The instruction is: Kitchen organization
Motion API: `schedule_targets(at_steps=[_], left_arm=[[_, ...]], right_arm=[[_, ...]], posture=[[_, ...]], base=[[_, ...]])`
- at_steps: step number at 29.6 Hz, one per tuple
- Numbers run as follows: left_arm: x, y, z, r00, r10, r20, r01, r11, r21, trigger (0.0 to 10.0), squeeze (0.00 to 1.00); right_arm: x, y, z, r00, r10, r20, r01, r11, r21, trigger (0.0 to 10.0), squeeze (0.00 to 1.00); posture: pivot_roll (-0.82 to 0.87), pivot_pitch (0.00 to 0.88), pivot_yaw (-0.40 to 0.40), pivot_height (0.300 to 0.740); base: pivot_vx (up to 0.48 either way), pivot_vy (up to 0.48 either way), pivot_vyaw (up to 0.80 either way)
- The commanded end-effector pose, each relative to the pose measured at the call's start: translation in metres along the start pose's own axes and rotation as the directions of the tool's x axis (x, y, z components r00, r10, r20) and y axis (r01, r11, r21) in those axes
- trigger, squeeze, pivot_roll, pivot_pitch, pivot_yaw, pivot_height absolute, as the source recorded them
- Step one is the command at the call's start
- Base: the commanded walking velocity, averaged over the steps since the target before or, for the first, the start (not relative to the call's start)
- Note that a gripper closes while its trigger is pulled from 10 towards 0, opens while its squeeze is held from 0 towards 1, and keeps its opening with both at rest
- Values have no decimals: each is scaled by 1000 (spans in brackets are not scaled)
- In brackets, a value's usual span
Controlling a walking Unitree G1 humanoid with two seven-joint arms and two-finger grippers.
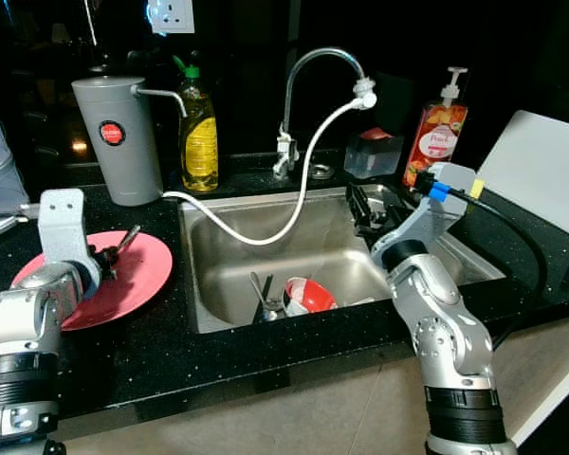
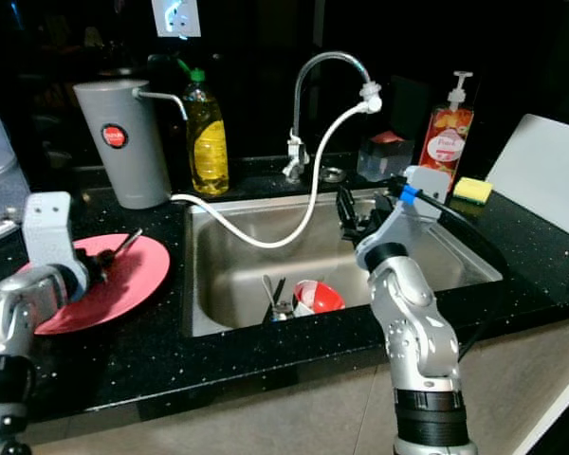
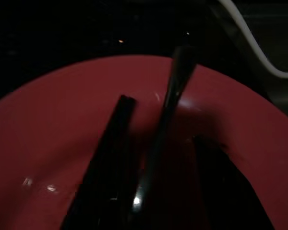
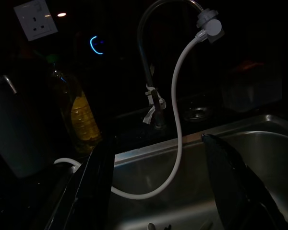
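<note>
2 long black fingers of the left gripper (image 3: 158,182) hang over the red plate (image 1: 137,284), and a thin dark metal utensil (image 3: 170,108) stands between them; in the left wrist view the jaws look still open around its shaft, the free end pointing up and away. Which utensil it is cannot be told, since the working end is hidden. It looks stiff, light and smooth, so it is likely to slip or swivel in a narrow pinch; a hold near the middle of the shaft, squarely across it, seems safest. The plate lies flat at the left end of the desk (image 1: 266,365), just left of the sink (image 1: 209,318). It is probably hard and breakable, best taken by the rim.

On the other side, the right gripper (image 4: 156,191) hovers above the sink with its jaws spread wide and nothing between them. Below, near the front wall of the basin, lie a red and white bowl (image 1: 308,296) and 2 or so pieces of cutlery (image 1: 264,301), touching each other. The bowl, wet perhaps and slippery, is best gripped over its rim. A white hose (image 1: 303,180) droops from the tap (image 1: 308,66) across the basin and could snag the arm.
</note>
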State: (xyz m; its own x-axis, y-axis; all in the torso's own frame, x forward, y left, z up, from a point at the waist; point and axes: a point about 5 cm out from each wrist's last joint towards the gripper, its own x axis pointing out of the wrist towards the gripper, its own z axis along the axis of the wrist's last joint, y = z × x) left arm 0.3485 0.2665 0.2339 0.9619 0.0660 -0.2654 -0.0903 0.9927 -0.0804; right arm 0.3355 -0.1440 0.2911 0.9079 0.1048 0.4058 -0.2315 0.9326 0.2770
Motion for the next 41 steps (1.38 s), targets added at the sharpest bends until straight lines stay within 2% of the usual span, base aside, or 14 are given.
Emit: schedule_targets(at_steps=[1, 5, 6, 7, 8, 18, 19, 21, 27, 28, 34, 35, 38, 41], left_arm=[[0, 5, -9, 999, 2, -39, -2, 1000, 1, 10000, 0], [1, 5, -13, 999, 1, -53, 0, 1000, 8, 10000, 0], [1, 5, -14, 998, 0, -55, 1, 1000, 10, 4627, 0], [1, 5, -14, 998, -1, -58, 2, 1000, 9, 4627, 0], [1, 6, -15, 998, 0, -61, 0, 1000, 8, 0, 0], [0, 1, -9, 1000, -22, -16, 22, 1000, -17, 0, 0], [-1, -2, -2, 999, -38, 35, 39, 999, -23, 2196, 0], [-6, -9, 14, 986, -75, 150, 77, 997, -5, 10000, 0], [-23, -32, 44, 904, -234, 357, 227, 972, 62, 10000, 0], [-37, -51, 53, 827, -380, 414, 349, 925, 151, 10000, 0], [-70, -93, 49, 616, -680, 399, 605, 732, 314, 10000, 0], [-70, -93, 49, 616, -680, 399, 605, 732, 314, 10000, 0], [-87, -112, 39, 480, -809, 339, 721, 584, 373, 10000, 0], [-93, -119, 29, 436, -857, 275, 753, 514, 410, 10000, 0]], right_arm=[[-2, -3, -2, 1000, -14, -12, 14, 1000, -3, 10000, 0], [-2, -3, -2, 1000, -14, -13, 14, 1000, -3, 10000, 0], [-2, -3, -2, 1000, -13, -13, 13, 1000, -3, 10000, 0], [-2, -3, -2, 1000, -13, -13, 13, 1000, -3, 10000, 0], [-2, -3, -2, 1000, -13, -13, 13, 1000, -3, 10000, 0], [-1, -3, -2, 1000, -12, -14, 12, 1000, -2, 10000, 0], [-1, -3, -2, 1000, -11, -13, 11, 1000, -2, 10000, 0], [0, -3, -1, 1000, -10, -12, 10, 1000, -2, 10000, 0], [0, 0, 1, 1000, 11, -13, -11, 1000, 8, 10000, 0], [-1, 7, -2, 995, 90, -48, -85, 992, 96, 10000, 0], [-11, 33, -1, 943, 326, -68, -299, 919, 256, 10000, 0], [-11, 33, -1, 943, 326, -68, -299, 919, 256, 10000, 0], [-17, 47, 2, 897, 439, -44, -394, 842, 368, 10000, 0], [-20, 50, 7, 878, 479, -6, -419, 773, 477, 10000, 0]], posture=[[-59, 45, -17, 740], [-59, 45, -17, 740], [-59, 45, -17, 740], [-59, 45, -17, 740], [-58, 45, -20, 740], [-57, 43, -22, 740], [-57, 42, -24, 740], [-59, 43, -24, 740], [-59, 43, -24, 740], [-61, 41, -24, 740], [-63, 36, -25, 740], [-63, 36, -25, 740], [-63, 30, -29, 740], [-65, 30, -29, 740]], base=[[0, 0, 0], [0, 0, 0], [0, 0, 0], [0, 0, 0], [0, 0, 0], [0, 0, 0], [0, 0, 0], [0, 0, 0], [0, 0, 0], [0, 0, 0], [0, 0, 0], [0, 0, 0], [0, 0, 0], [0, 0, 0]])
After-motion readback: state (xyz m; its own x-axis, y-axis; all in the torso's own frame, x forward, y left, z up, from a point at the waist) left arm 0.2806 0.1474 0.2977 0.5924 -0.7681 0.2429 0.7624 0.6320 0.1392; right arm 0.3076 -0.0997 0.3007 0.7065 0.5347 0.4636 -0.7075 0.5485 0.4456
